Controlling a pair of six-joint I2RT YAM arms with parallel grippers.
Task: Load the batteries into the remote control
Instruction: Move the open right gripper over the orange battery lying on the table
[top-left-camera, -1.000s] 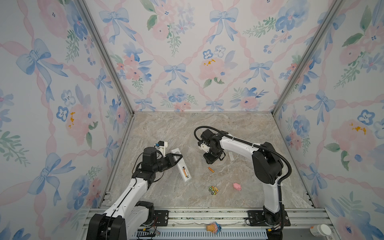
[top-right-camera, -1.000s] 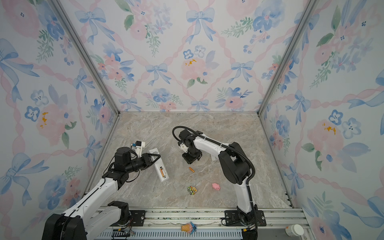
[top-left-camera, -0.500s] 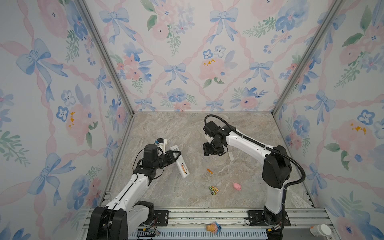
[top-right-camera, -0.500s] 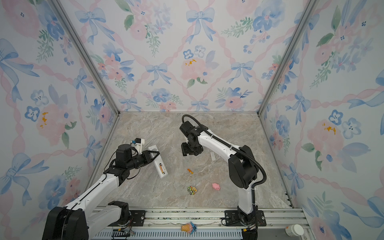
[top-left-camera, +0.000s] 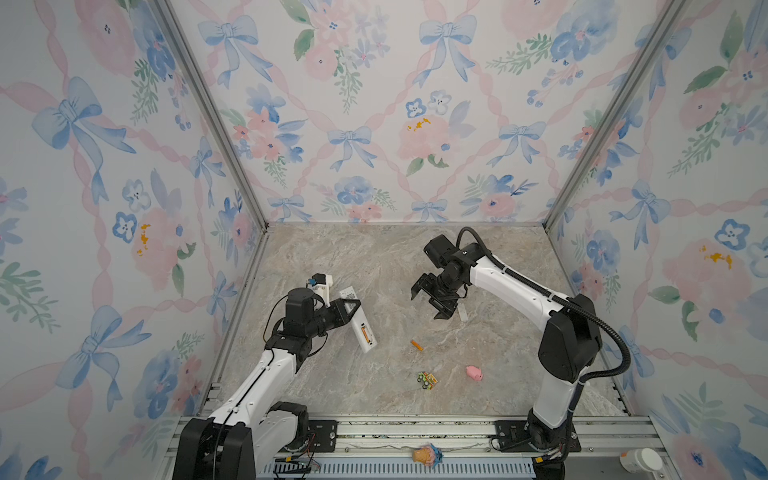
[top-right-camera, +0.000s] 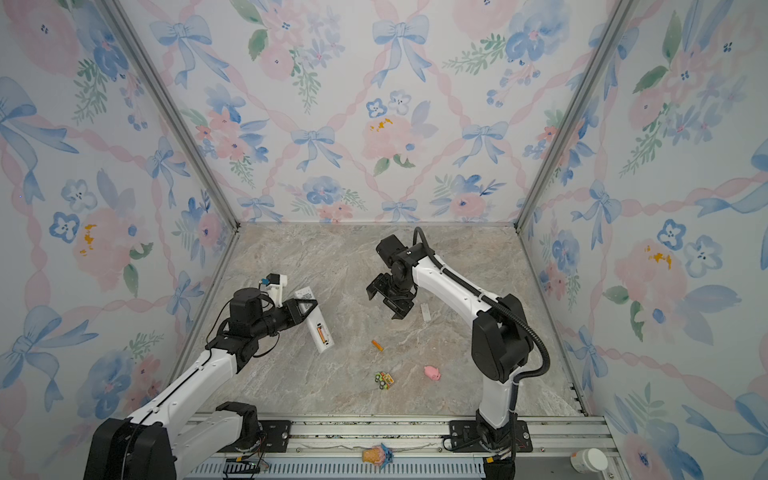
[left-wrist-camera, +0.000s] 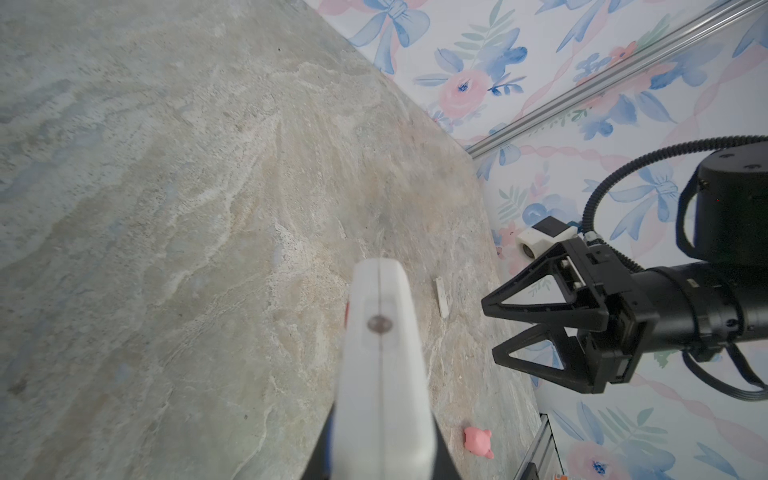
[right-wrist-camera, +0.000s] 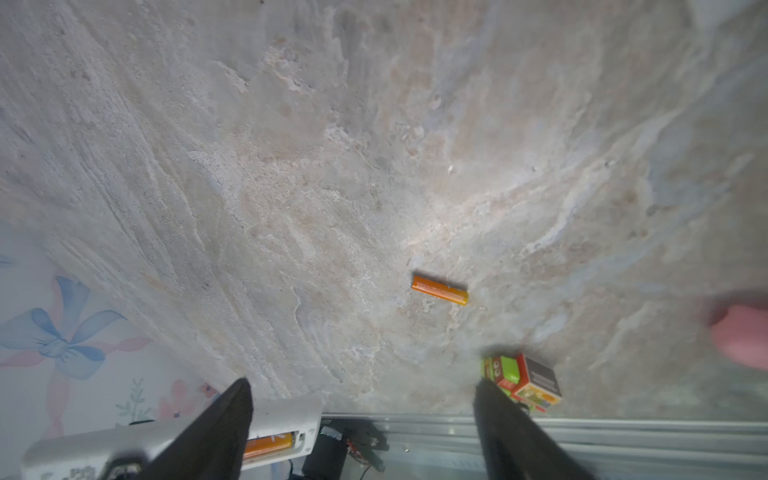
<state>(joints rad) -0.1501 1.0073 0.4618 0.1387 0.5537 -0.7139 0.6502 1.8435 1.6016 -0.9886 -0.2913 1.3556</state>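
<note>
Loose battery (top-left-camera: 416, 345) lies on the marble table (top-left-camera: 332, 257), toward the front. Just behind, left gripper (top-left-camera: 353, 305) clamped on the remote control (top-left-camera: 362, 330), second battery (top-left-camera: 365, 332) seated in its open bay. Farther back, right gripper (top-left-camera: 425, 308): jaws apart, empty.

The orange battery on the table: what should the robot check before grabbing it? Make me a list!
1. Open, empty right end effector: ok.
2. The loose battery lies flat, nothing touching it: ok.
3. The right end effector is over the loose battery: not ok, it hangs farther back, near the cover piece.
4. The left end effector grips the remote control, compartment facing up: ok.
5. A seated battery in the compartment: ok.
6. Second slot free: cannot tell.
</note>
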